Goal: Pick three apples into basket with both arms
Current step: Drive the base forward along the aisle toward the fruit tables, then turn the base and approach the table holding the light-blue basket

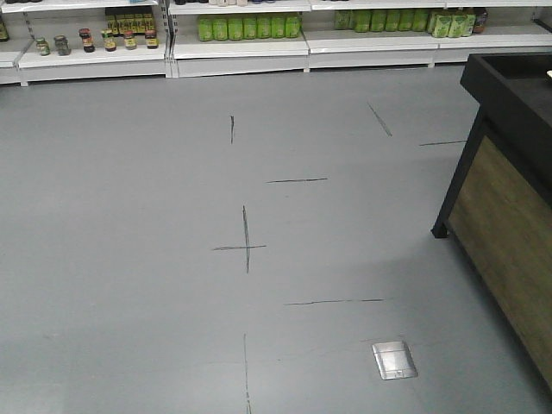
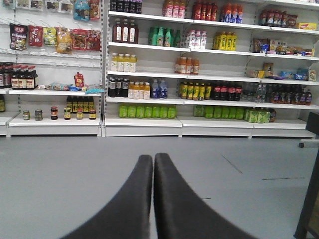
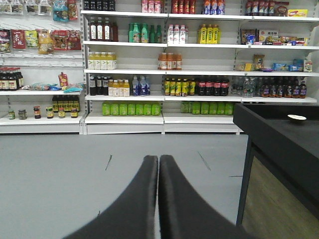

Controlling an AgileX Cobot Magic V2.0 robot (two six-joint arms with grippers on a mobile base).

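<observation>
Floor (image 1: 129, 259) takes most of the front view, grey and bare. Shelves (image 2: 144, 122) full of bottles and jars stand along its far edge, and one black stand (image 1: 509, 224) with a wooden side stands at its right edge.

The left gripper (image 2: 153, 158) and the right gripper (image 3: 158, 159) are both held level and point at the shelves. On each, the two fingers are pressed together with nothing between them. I judge this is a carrying pose, because the base is not yet at the fruit and there is nothing to take here.

On the floor I count seven dark marks (image 1: 246, 247), one of them a cross, probably guides for where the base should stop. One metal plate (image 1: 394, 360) lies near the near edge, toward the right corner. One small pale dish (image 3: 297, 118) lies on top of the stand, close to its far edge.

No apples and no basket are seen in any view, so the count is zero of three. I cannot tell where they are; perhaps on the stand, outside the views.
</observation>
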